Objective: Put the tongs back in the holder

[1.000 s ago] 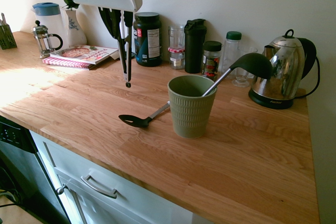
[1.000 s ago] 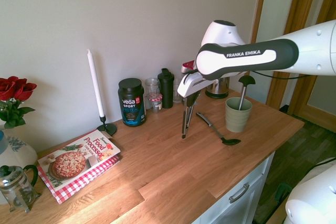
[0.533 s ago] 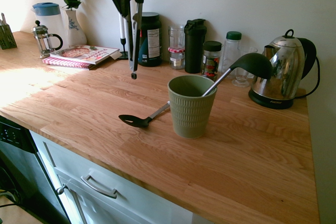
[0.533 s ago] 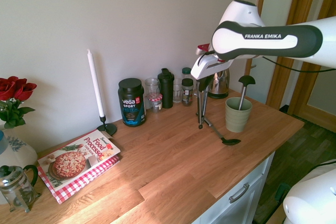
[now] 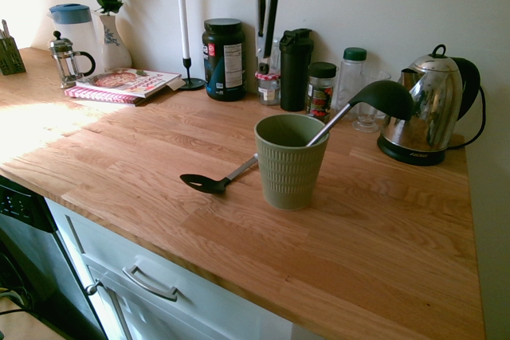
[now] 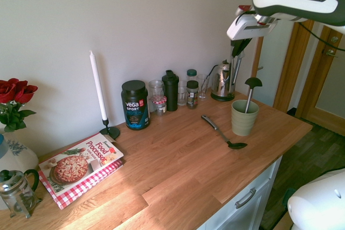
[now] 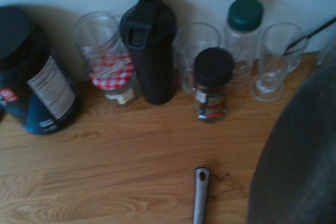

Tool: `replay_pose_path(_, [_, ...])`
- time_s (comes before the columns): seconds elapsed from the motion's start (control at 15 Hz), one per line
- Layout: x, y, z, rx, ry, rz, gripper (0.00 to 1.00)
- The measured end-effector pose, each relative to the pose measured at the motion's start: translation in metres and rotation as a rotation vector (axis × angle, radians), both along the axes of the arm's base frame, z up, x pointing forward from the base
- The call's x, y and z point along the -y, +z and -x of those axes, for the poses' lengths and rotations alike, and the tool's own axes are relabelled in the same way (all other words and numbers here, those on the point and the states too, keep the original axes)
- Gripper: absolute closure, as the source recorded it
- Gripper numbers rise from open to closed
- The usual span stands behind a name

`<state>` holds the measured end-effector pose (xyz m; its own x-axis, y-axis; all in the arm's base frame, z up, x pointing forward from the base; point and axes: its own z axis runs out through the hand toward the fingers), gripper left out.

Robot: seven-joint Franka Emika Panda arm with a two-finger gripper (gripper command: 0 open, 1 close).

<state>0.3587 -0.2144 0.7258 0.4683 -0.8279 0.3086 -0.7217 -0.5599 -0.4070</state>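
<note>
The tongs (image 6: 235, 69) hang straight down, arms pressed together, from my gripper (image 6: 239, 46), which is shut on their upper end. In the first exterior view only the tongs (image 5: 267, 5) show, dropping from the top edge above the jars at the wall; the gripper itself is out of that picture. The sage-green ribbed holder (image 5: 288, 161) stands upright on the counter with a black ladle (image 5: 382, 96) leaning in it. The tongs' tips are well above the holder (image 6: 244, 117), off to its wall side.
A black slotted spoon (image 5: 209, 182) lies flat beside the holder; its handle end (image 7: 200, 192) shows in the wrist view. Jars and a black bottle (image 5: 296, 69) line the wall. A steel kettle (image 5: 430, 109) stands right, a candle (image 5: 182, 13) and book (image 5: 123, 84) left.
The arm has risen and swung along the wall toward the holder, carrying the tongs up with it; the gripper has left the top of the first exterior view.
</note>
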Motion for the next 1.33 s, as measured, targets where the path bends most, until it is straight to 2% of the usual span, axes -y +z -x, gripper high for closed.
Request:
replay_pose_path(0.27, [0.041, -0.038, 0.006, -0.075, -0.047, -0.046, 1.00])
replay_pose_path(0.4, [0.045, -0.075, -0.002, -0.113, -0.042, -0.059, 1.00])
replay_pose_path(0.67, [0.045, -0.159, -0.017, -0.132, -0.044, -0.056, 1.00])
replay_pose_path(0.73, [0.043, -0.174, -0.020, -0.147, -0.045, -0.063, 0.00])
replay_pose_path(0.93, [0.041, -0.200, -0.026, -0.164, -0.057, -0.084, 0.00])
replay_pose_path(1.33, [0.040, -0.208, -0.030, -0.165, -0.071, -0.084, 0.00])
